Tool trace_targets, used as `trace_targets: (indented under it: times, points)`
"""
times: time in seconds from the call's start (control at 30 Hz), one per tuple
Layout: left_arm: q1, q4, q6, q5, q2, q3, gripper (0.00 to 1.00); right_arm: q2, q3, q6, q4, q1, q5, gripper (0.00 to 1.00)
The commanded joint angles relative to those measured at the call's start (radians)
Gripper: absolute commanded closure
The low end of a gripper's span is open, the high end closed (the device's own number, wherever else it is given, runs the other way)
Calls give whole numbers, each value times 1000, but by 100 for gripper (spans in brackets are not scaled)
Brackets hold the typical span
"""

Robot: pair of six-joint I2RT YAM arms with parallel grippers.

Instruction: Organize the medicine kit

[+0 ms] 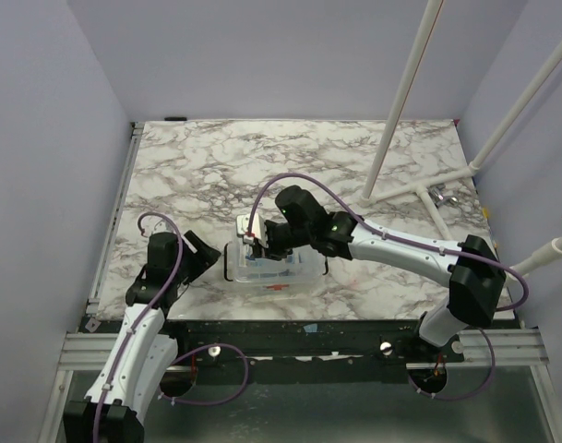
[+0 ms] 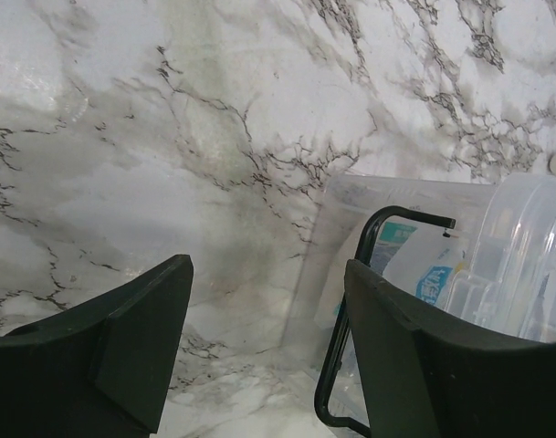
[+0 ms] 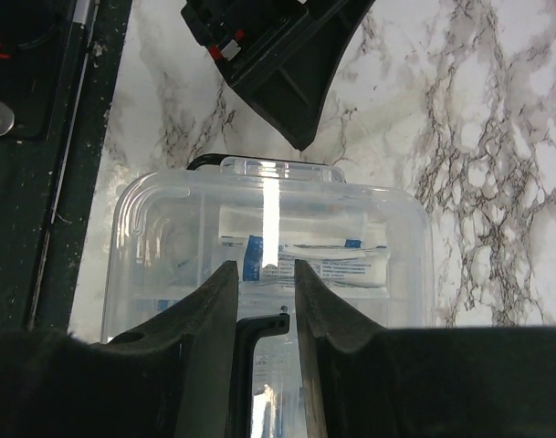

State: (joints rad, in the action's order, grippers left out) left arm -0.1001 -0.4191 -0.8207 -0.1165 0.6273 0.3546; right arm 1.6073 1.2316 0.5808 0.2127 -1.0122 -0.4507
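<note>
The medicine kit is a clear plastic box (image 1: 273,269) with its lid down, near the table's front edge. White packets with blue print (image 3: 328,266) lie inside. My right gripper (image 1: 259,246) hangs over the box's far left part. In the right wrist view (image 3: 265,266) its fingers stand a narrow gap apart with a black latch bar (image 3: 259,327) between them. My left gripper (image 1: 203,255) is open and empty above the table just left of the box (image 2: 524,246). Its right finger (image 2: 396,347) sits beside the box's black wire handle (image 2: 410,213).
A white pipe frame (image 1: 400,101) rises at the back right, with its foot on the table (image 1: 419,189). The table's dark front rail (image 3: 40,182) runs close beside the box. A small white piece (image 1: 246,225) sits by the right gripper; I cannot tell what it is.
</note>
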Motion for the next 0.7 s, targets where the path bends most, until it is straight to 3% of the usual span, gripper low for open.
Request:
trace_targets:
  times: [0.0,0.4,0.67]
  points:
    - [9,87,-17,-104,-25,-39,31,0,-1,-4,8,4,-22,66]
    - [13,163,-25,-235,-87,-126,32,17,-15,-24,4,4,-16,68]
    - [14,202,-22,-260,-84,-151,39,29,-20,-38,5,4,-14,71]
